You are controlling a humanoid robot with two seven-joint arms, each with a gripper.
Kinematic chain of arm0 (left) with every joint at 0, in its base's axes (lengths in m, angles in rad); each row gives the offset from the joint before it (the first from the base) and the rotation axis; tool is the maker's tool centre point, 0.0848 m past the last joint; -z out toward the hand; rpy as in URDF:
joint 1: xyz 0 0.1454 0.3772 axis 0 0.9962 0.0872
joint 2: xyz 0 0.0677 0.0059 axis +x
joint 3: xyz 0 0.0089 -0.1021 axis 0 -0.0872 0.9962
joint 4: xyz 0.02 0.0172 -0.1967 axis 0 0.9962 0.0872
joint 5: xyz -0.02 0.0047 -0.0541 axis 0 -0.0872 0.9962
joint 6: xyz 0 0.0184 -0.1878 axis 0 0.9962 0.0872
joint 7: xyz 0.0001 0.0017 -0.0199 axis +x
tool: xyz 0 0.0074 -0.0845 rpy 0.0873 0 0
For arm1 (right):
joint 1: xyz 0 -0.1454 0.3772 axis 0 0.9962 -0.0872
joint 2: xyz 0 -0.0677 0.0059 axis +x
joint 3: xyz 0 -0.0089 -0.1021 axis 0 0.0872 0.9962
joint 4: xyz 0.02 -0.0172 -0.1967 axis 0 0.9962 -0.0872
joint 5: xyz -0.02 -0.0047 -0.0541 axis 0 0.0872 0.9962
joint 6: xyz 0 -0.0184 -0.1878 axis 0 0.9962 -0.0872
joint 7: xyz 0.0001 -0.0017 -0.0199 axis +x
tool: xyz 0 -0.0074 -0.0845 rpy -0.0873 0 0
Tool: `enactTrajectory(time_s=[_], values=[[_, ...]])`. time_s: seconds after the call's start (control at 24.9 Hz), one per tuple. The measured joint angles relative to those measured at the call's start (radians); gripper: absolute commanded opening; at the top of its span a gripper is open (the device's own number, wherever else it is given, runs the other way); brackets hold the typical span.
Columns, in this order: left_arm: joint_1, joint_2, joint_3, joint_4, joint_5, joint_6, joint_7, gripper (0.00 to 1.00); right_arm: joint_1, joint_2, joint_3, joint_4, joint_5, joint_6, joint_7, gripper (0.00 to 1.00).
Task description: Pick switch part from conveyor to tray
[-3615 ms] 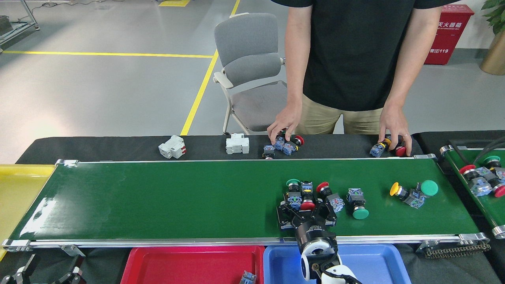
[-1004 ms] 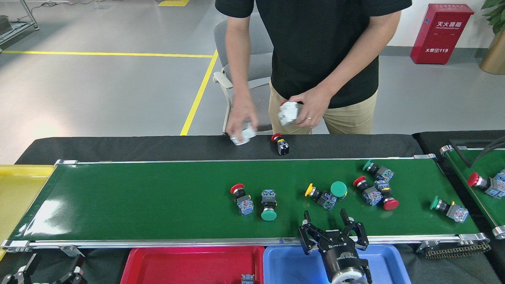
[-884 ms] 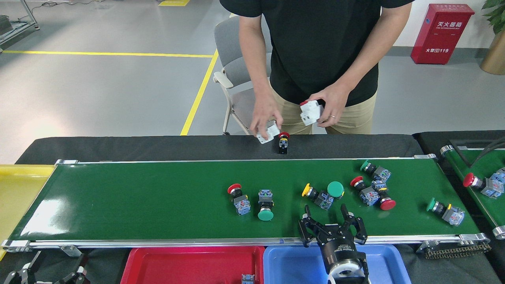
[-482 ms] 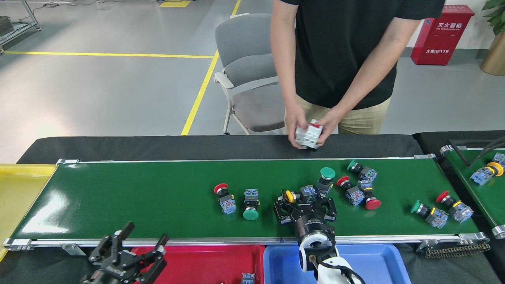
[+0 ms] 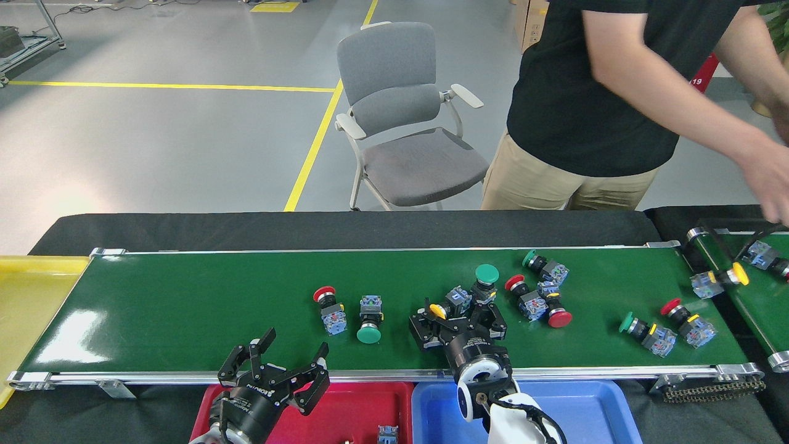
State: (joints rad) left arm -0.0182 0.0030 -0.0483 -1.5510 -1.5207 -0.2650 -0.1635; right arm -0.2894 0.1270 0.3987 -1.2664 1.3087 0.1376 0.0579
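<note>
The dark-green conveyor (image 5: 185, 308) carries several push-button switch parts. A red-capped one (image 5: 328, 306) and a green-capped one (image 5: 368, 320) lie mid-belt. More sit in a cluster (image 5: 536, 299) and at the right (image 5: 644, 330). My right gripper (image 5: 459, 314) is low on the belt, open, its fingers on either side of a yellow-capped switch part (image 5: 447, 305). My left gripper (image 5: 274, 367) hovers open and empty above the front rail, at the left end of the red tray (image 5: 363, 401). One small blue switch part (image 5: 387, 433) lies in that tray.
A blue tray (image 5: 592, 407) sits right of the red one and a yellow tray (image 5: 24, 296) at the far left. A second green belt (image 5: 755, 302) at the right holds more parts, and a person's hand (image 5: 770, 185) reaches over it. A grey chair (image 5: 400, 123) stands behind.
The parts have ridden leftward on the belt. My right gripper went forward onto the yellow-capped switch part and shifted left with it. My left gripper moved sideways into view. The person moved right with the white blocks.
</note>
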Motion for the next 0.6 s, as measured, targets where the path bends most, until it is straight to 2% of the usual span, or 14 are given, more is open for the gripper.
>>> enactTrajectory(time_s=[0.16, 0.24, 0.28, 0.32, 0.36, 0.4, 0.52, 0.56, 0.6], values=[[-0.047, 0.0, 0.0, 0.067, 0.0, 0.015, -0.001, 1.0, 0.243, -0.072, 0.001, -0.286, -0.002, -0.19, 0.039, 0.51], [-0.084, 0.0, -0.001, 0.105, 0.0, 0.029, -0.001, 1.0, 0.336, -0.1, 0.001, -0.384, -0.005, -0.29, 0.041, 0.51], [-0.101, 0.0, -0.001, 0.123, 0.0, 0.031, -0.001, 1.0, 0.356, -0.103, 0.001, -0.397, -0.005, -0.332, 0.044, 0.53], [-0.112, 0.0, -0.001, 0.138, 0.0, 0.034, -0.001, 1.0, 0.364, -0.103, 0.005, -0.401, -0.003, -0.365, 0.047, 0.61], [-0.122, 0.0, -0.001, 0.15, 0.0, 0.036, -0.001, 1.0, 0.364, -0.103, 0.022, -0.403, -0.001, -0.389, 0.048, 0.85], [-0.132, 0.0, -0.001, 0.166, 0.0, 0.039, -0.002, 1.0, 0.364, -0.101, 0.052, -0.405, 0.001, -0.407, 0.05, 0.98], [-0.16, 0.0, -0.001, 0.221, 0.0, 0.047, -0.004, 0.99, 0.364, -0.086, 0.113, -0.397, 0.002, -0.419, 0.057, 0.98], [-0.172, 0.0, 0.0, 0.241, 0.0, 0.051, -0.004, 0.97, 0.364, -0.076, 0.121, -0.387, 0.002, -0.421, 0.061, 0.98], [-0.185, 0.0, 0.0, 0.261, 0.0, 0.058, -0.004, 0.89, 0.362, -0.062, 0.128, -0.38, 0.002, -0.424, 0.065, 0.98]])
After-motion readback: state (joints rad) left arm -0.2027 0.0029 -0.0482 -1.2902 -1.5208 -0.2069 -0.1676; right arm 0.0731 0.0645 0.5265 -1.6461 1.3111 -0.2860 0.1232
